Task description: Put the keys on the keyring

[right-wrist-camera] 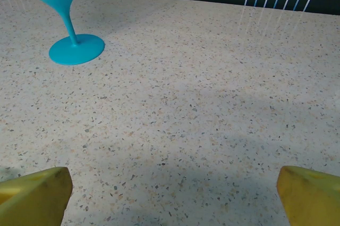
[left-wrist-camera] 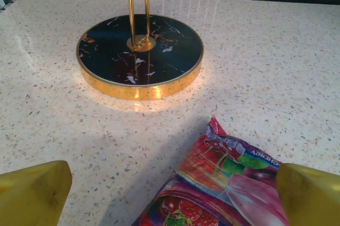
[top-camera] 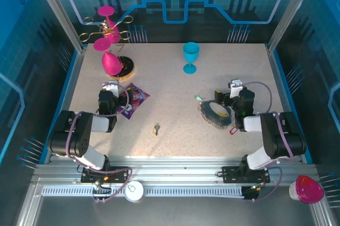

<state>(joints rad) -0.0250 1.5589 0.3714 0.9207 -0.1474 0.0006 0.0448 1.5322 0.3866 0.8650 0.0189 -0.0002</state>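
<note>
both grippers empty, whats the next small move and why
Probably swing the left gripper right and back toward its base, over the keys. It is open and empty, facing a snack bag, while the keys lie loose on the table between the arms, nearer the left one. The right gripper, also open, sits by the keyring and could handle that.

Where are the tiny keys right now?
In the top view the keys lie on the table near the middle of its front edge, right of the candy packet and left of the keyring.
</note>
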